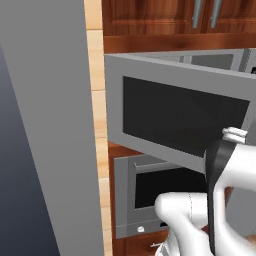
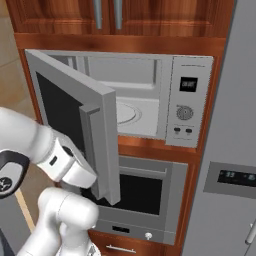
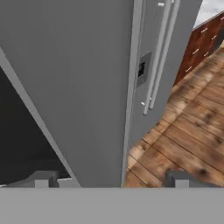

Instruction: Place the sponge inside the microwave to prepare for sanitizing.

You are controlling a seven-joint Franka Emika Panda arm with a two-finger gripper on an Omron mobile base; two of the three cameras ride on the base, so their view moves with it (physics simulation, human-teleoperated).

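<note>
**A:** Status? Left to right.

**B:** Far left, the microwave door [image 2: 75, 125] is swung out wide on its left hinge, dark window facing my arm. Behind it the microwave [image 2: 192, 67] cavity is exposed and the turntable [image 2: 127, 114] looks bare. Button panel with dial [image 2: 185, 112] on the right, grey oven [image 2: 150, 192] underneath, fridge [image 2: 230, 150] at far right.

**A:** Your gripper?

**B:** My gripper [image 3: 113, 178] has its fingers spread apart with nothing between them. In the hand view it sits just beside the door's free edge, with the fridge and wood floor [image 3: 188, 127] beyond.

**A:** Sponge?

**B:** Can't locate it from here (not on the turntable, as far as I can see).

**A:** So which step?

**B:** My read: door-opening is done, pickup isn't. Next move calls for backing my hand clear of the door without bumping it, then finding the sponge and closing on it flat before reaching into the cavity.
</note>
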